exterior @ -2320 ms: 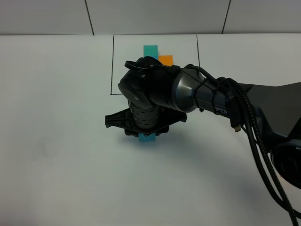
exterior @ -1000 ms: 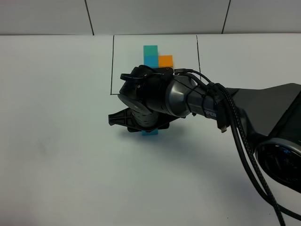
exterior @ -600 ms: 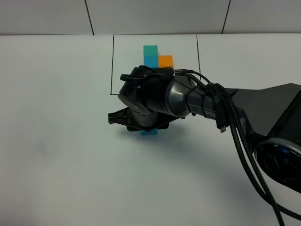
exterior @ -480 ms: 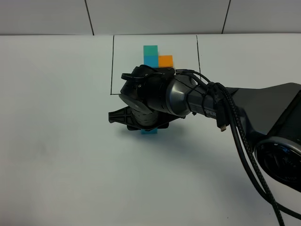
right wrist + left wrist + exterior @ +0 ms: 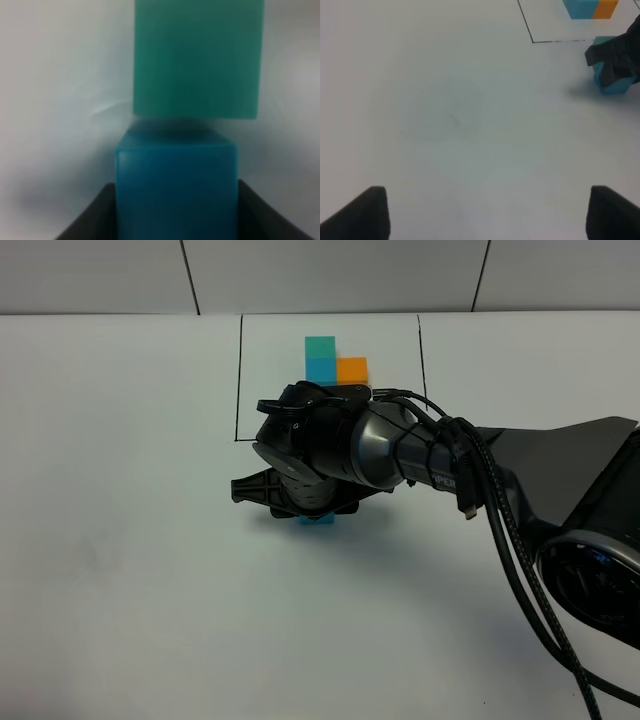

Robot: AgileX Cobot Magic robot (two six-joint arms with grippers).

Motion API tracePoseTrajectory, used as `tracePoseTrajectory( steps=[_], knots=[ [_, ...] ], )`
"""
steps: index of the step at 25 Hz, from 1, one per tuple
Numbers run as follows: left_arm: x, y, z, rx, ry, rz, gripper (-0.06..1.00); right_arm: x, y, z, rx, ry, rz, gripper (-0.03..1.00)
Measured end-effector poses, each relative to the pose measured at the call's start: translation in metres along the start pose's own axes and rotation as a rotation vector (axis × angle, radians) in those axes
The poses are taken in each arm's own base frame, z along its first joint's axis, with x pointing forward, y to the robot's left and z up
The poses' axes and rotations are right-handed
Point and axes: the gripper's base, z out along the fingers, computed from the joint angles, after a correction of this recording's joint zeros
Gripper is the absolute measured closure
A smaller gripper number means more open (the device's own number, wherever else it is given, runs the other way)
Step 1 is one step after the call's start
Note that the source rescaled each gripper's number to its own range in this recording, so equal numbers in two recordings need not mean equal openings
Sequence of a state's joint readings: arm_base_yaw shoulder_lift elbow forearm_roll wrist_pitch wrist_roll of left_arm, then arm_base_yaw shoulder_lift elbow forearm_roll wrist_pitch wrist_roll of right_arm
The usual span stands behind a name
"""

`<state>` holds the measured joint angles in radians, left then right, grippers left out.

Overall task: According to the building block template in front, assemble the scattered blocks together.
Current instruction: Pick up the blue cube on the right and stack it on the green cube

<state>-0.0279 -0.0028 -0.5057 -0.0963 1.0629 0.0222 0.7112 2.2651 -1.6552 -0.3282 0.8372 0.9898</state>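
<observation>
While the high camera looks down, the right arm reaches across the middle of the white tabletop [image 5: 130,540]. Its right gripper [image 5: 306,504] sits low over a small sky-blue plastic cube [image 5: 319,521], only a sliver of which peeps out under the black fingers. Just beyond, on the far side, lies the building block template [image 5: 323,367]: teal-green, blue and orange cubes joined in an L inside a thin black-lined rectangle [image 5: 239,380]. The loose orange cube doesn't show from here; it may be under the arm.

Over to the left wrist. The left gripper [image 5: 494,214] hangs well away with its jaws spread wide and nothing between them. The blue cube [image 5: 614,86] and the other arm's black fingers are far off at the frame's edge.

Now the right wrist, and this is the one that matters. The jaws are pressed onto the sky-blue cube [image 5: 175,185], a dark finger on either flank. Straight ahead of it, on the template's side, stands a loose teal-green plastic cube [image 5: 198,57], set slightly off to one side. A dark strip runs between the two, so I can't tell whether they are flush. As I read it, a short push forward with a small sideways correction would close the pair, and the right arm is plainly the nearer one.
</observation>
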Motion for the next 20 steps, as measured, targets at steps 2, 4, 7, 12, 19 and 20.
tracePoseTrajectory(
  steps=[2, 4, 7, 12, 19, 20],
  knots=[
    [0.0, 0.0, 0.0, 0.0, 0.0, 0.0, 0.13, -0.0004, -0.0004, 0.0004, 0.005, -0.005, -0.007, 0.96],
    [0.0, 0.0, 0.0, 0.0, 0.0, 0.0, 0.13, -0.0005, -0.0004, 0.0004, 0.005, -0.006, -0.008, 0.96],
    [0.0, 0.0, 0.0, -0.001, 0.0, 0.0, 0.13, -0.0005, -0.0004, 0.0004, 0.005, -0.006, -0.008, 0.96],
    [0.0, 0.0, 0.0, -0.001, 0.0, 0.0, 0.13, -0.0007, -0.0005, 0.0004, 0.006, -0.008, -0.009, 0.96],
    [0.0, 0.0, 0.0, -0.001, 0.0, 0.0, 0.13, -0.0016, -0.0016, 0.0013, 0.019, -0.021, -0.018, 0.96],
    [0.0, 0.0, 0.0, -0.001, 0.0, 0.0, 0.13, -0.0016, -0.0016, 0.0013, 0.019, -0.021, -0.017, 0.96]
  ],
)
